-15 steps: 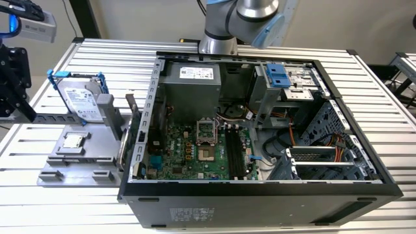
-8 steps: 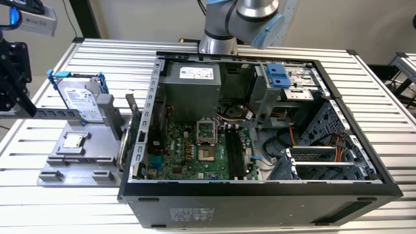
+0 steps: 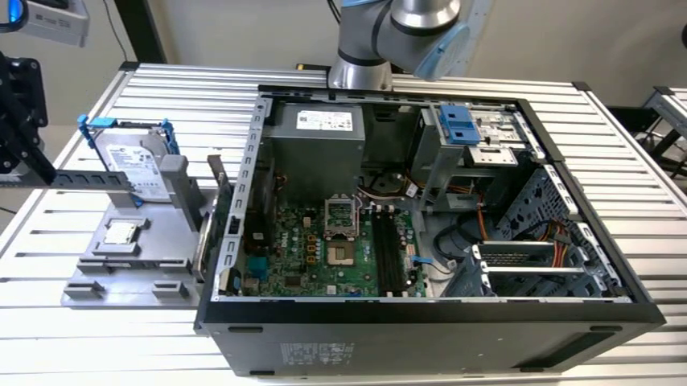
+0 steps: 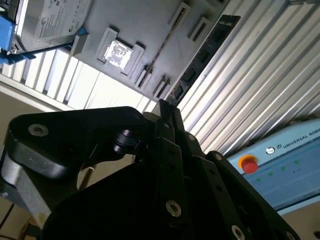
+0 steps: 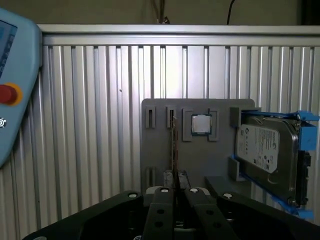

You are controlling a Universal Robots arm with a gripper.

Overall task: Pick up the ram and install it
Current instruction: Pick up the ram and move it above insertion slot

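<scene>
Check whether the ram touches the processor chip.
Apart. The first wrist view shows bare tray between the ram and the processor chip.

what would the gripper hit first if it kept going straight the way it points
Probably the grey tray: in the first wrist view it sits dead ahead of the gripper, though the gap is unclear.

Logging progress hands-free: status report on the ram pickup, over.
Gripper at gray tray, holding ram. Ram held above tray, not yet installed. Processor chip in tray, apart.
</scene>
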